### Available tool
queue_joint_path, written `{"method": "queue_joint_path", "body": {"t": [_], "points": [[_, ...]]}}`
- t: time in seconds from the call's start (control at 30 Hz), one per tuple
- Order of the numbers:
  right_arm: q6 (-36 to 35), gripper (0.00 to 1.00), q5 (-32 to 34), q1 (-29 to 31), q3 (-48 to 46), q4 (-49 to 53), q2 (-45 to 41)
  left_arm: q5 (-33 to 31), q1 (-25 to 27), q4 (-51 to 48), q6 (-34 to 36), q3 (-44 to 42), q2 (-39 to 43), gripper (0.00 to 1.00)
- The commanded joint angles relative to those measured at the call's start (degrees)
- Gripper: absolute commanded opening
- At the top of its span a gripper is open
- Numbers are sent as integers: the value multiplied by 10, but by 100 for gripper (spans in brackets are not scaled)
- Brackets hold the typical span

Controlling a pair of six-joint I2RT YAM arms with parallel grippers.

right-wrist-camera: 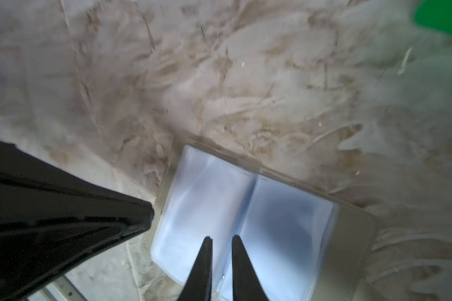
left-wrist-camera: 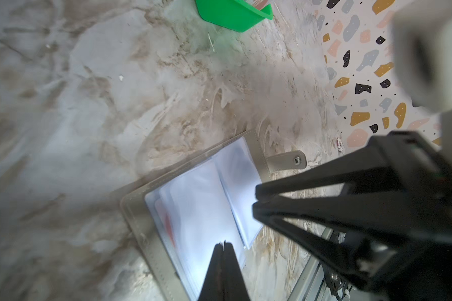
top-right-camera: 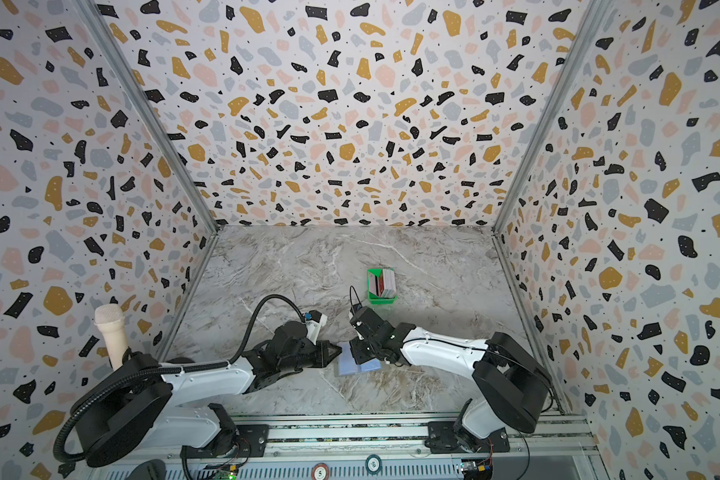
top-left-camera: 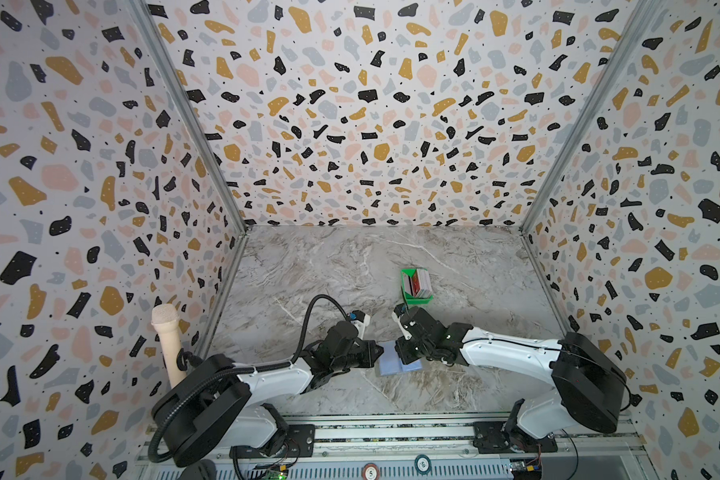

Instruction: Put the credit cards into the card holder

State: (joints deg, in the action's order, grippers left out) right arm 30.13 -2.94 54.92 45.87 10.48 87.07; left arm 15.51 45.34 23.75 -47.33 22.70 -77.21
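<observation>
Two halves of the flat grey-taupe folding card holder (top-left-camera: pixel 396 367) lie spread, clear pockets up, on the grey marbled tabletop (top-left-camera: pixel 350 266). Over it we see the black left gripper (left-wrist-camera: pixel 223 245) pinched fully together and the black right gripper (right-wrist-camera: pixel 221 237) parted by a narrow gap, with nothing visible in either. Well behind, the thin mixed-colour plastic credit cards (top-left-camera: pixel 420 283) stand in a small bright-green plastic tray (top-left-camera: pixel 405 291).

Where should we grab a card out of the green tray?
Probably pinch one card's top edge from above: the credit cards stand on edge, packed together in the green tray, whose walls cover their sides and lower edges.
</observation>
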Motion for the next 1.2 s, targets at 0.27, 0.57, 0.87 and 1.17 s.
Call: {"method": "queue_joint_path", "body": {"t": [0.27, 0.57, 0.87, 1.17], "points": [[0, 16, 13, 30, 19, -3, 32, -28, 6, 45, 2, 14, -80, 0], [-30, 47, 72, -44, 78, 65, -62, -32, -6, 36, 9, 7, -65, 0], [-87, 48, 78, -185, 215, 77, 77, -33, -5, 45, -8, -5, 53, 14], [-99, 47, 60, -210, 319, 73, 190, -36, -6, 50, -18, -59, 116, 18]]}}
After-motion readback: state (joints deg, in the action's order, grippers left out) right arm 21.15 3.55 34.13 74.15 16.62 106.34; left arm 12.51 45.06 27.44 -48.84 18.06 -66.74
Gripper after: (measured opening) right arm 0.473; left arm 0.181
